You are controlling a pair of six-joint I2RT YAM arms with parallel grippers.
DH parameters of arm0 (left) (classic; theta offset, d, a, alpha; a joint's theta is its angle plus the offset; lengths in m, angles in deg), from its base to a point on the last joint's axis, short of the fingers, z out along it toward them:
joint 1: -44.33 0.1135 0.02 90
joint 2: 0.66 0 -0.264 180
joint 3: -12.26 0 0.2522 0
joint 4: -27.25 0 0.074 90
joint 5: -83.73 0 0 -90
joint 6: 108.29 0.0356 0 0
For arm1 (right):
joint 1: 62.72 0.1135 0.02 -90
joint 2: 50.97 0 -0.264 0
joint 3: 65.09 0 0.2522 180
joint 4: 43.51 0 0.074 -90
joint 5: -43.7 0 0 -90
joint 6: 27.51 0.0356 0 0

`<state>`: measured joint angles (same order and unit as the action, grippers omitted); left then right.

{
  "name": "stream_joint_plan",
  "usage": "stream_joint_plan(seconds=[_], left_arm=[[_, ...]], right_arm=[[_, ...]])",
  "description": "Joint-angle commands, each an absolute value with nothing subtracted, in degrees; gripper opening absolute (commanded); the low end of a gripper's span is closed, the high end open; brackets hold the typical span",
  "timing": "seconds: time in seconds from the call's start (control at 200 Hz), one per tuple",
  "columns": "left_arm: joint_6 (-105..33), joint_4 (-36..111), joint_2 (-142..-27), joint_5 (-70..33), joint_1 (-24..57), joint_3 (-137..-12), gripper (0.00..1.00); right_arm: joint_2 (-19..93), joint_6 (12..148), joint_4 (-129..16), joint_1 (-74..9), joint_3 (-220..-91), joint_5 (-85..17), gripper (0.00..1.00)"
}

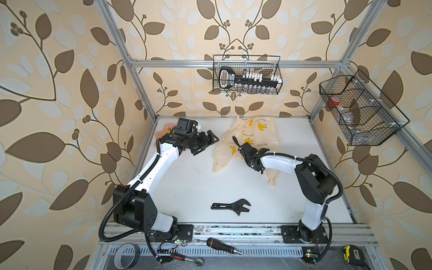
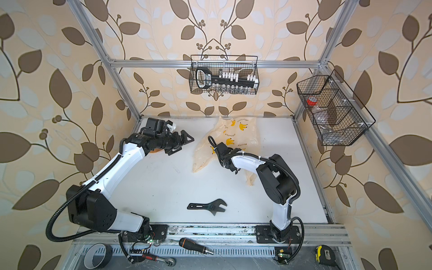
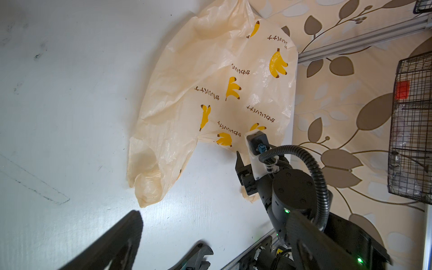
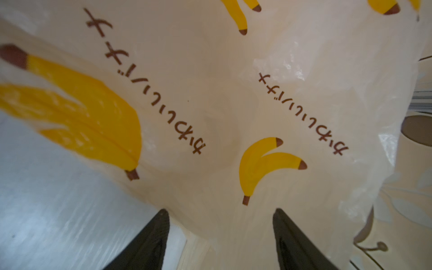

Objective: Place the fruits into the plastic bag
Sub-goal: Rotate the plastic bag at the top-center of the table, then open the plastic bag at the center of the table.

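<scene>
The plastic bag lies crumpled flat at the back middle of the white table, cream with yellow banana prints. My right gripper is down at the bag's near edge, open, with bag film lying between its fingers; its black finger shows beside the bag. My left gripper hovers open and empty left of the bag. The fruits are almost all hidden behind my left wrist; only a yellow speck shows on the pink dish.
A black adjustable wrench lies near the table's front. Wire baskets hang on the back wall and the right frame. A screwdriver, ratchet, tape roll and tape measure lie beyond the front rail.
</scene>
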<state>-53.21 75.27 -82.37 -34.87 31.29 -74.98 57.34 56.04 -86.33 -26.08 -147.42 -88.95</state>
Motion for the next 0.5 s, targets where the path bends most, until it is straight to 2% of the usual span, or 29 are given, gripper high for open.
stream_joint_plan(seconds=[0.0,0.23,0.495], left_arm=[[-52.75,74.05,-81.35,-36.58,32.28,-74.30,0.99],[-52.50,73.79,-81.09,-37.55,33.47,-73.36,0.99],[-52.19,73.81,-80.75,-38.16,34.43,-72.81,0.99]], right_arm=[[59.59,54.32,-84.78,-26.01,-146.78,-90.93,0.69],[60.46,53.98,-83.99,-25.81,-146.78,-92.21,0.68],[55.89,54.65,-87.50,-25.69,-145.99,-92.17,0.75]])
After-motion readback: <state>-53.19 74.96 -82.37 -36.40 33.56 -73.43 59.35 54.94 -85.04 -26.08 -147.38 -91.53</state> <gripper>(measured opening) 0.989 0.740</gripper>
